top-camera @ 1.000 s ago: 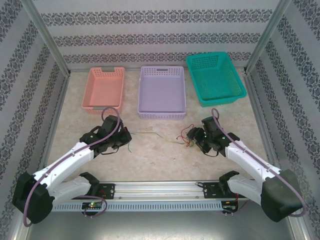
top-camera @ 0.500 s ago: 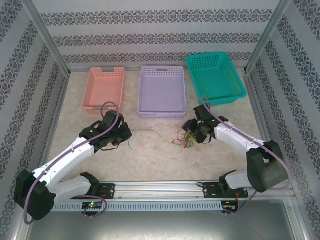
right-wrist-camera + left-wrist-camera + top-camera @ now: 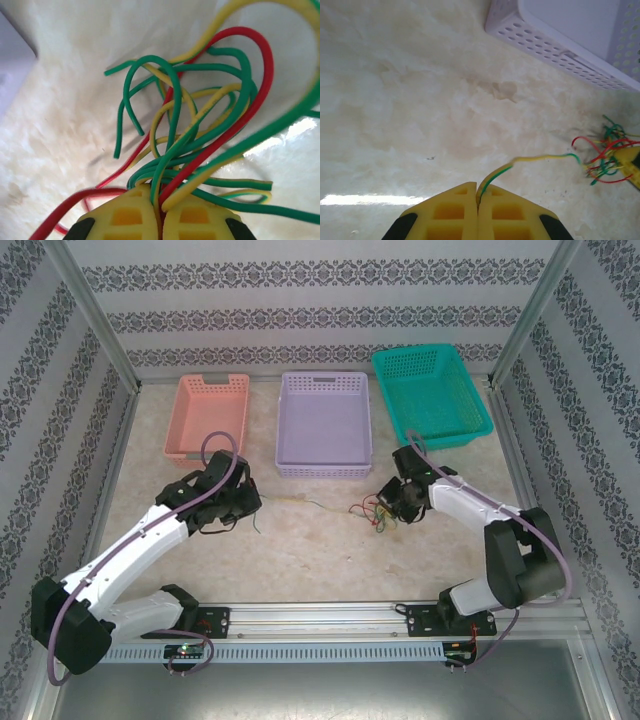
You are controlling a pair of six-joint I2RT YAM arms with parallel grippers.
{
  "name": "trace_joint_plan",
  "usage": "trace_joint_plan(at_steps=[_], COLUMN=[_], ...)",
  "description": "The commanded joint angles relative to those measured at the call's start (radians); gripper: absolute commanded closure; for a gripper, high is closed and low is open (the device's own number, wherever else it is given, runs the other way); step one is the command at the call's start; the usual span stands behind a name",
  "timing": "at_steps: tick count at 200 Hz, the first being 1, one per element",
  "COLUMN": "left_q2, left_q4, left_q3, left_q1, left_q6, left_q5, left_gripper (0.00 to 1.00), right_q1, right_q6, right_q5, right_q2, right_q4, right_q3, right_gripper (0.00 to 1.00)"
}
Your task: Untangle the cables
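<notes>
A tangle of red, green and yellow cables (image 3: 372, 510) lies on the table below the lilac basket. My right gripper (image 3: 389, 502) is shut on this bundle; in the right wrist view the cables (image 3: 200, 125) fan out from between its yellow fingers (image 3: 127, 217). One yellow-green cable (image 3: 310, 503) stretches left from the tangle to my left gripper (image 3: 252, 508). In the left wrist view that cable (image 3: 530, 161) runs from the bundle (image 3: 607, 152) into the left gripper (image 3: 478, 192), which is shut on its end.
Three baskets stand at the back: a pink basket (image 3: 207, 417), a lilac basket (image 3: 324, 425) and a teal basket (image 3: 431, 395). The lilac basket's corner (image 3: 570, 35) is close beyond the stretched cable. A metal rail (image 3: 320, 620) runs along the near edge.
My right gripper has closed on the cable bundle. The left gripper shifted slightly up, keeping the yellow-green cable stretched.
</notes>
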State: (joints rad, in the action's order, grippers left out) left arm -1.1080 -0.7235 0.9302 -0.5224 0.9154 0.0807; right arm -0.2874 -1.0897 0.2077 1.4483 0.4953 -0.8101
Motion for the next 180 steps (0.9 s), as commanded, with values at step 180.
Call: trace_joint_plan(at_steps=[180], left_q2=[-0.302], left_q4=[-0.202], left_q3=[0.099], left_q1=[0.174], left_q6=[-0.22], left_q5=[-0.056], left_gripper=[1.0], right_q1=[0.124], right_q6=[0.143], right_q5=[0.079], right_q2=[-0.009], right_q4=[0.012], right_q3=[-0.024], right_gripper=[1.0])
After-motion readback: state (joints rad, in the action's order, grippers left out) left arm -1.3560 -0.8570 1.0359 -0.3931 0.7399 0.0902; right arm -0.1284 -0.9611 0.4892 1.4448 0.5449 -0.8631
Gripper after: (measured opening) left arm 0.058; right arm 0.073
